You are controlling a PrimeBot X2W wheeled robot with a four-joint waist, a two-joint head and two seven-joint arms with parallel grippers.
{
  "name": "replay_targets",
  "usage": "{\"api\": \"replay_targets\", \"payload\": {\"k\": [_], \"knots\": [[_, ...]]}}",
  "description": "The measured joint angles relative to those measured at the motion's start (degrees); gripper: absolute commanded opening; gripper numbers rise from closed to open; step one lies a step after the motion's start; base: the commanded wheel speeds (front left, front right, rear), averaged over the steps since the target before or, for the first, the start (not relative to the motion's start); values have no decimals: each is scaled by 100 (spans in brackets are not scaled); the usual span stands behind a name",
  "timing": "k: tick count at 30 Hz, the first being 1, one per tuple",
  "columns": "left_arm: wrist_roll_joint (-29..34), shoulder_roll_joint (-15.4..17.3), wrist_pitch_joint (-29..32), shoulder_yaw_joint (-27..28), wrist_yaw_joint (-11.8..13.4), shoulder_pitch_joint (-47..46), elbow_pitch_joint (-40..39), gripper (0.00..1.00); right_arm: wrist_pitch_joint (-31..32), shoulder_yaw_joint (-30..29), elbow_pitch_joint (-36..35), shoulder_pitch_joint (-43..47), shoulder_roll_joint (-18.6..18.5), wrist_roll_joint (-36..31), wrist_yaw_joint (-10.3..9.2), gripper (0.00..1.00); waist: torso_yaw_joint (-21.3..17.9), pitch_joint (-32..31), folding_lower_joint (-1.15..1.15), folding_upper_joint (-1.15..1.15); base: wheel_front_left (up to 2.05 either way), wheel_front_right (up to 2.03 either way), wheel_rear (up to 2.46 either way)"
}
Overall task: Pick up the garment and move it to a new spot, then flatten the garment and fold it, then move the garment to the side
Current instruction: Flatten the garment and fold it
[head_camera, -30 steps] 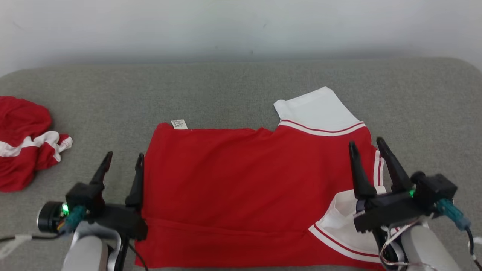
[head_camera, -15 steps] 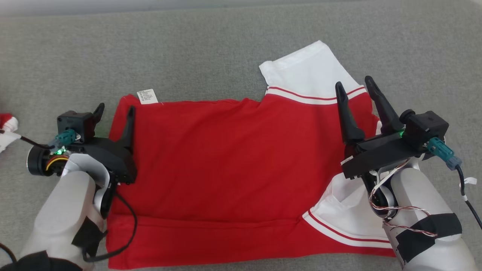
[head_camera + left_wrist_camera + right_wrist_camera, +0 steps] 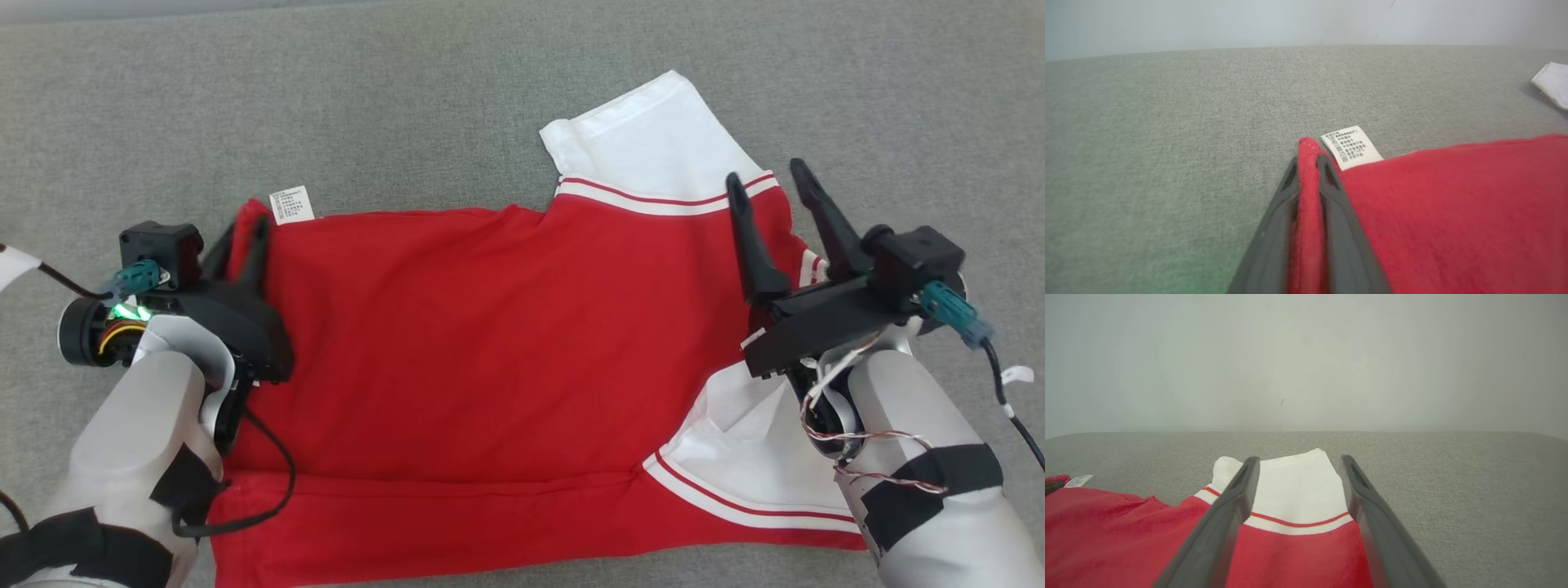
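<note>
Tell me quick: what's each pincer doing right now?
Left pincer: closed on the red garment's edge, by the care label.
Right pincer: open, holding nothing, above the white sleeve.

L gripper [image 3: 243,231] pinches red garment [image 3: 490,343] corner; R gripper [image 3: 764,171] spread wide.

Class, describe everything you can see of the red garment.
The garment is red, soft-looking knit, lying flat on the grey surface. A white sleeve with a red stripe sticks out far right; a white label sits at its far left corner. The left gripper pinches its left edge; the open right gripper hangs over its right side.
</note>
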Motion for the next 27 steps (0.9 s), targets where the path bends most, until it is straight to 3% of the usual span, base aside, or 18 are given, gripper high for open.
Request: {"api": "replay_targets", "payload": {"k": [12,14,27], "knots": [[-326,-129,-279,-232,-2,-47,-347,0,838,335,1693,-1536,-280,302,0,100,360,45,0,0,0,0,0],[-278,-142,-293,-210,-2,-74,-654,0,1118,372,2175,-2120,-328,276,0,100,474,137,0,0,0,0,0],[136,-523,-293,-159,-2,-194,-1236,0,1817,461,3954,-3442,-347,99,0,100,1029,570,1,0,0,0,0]]}}
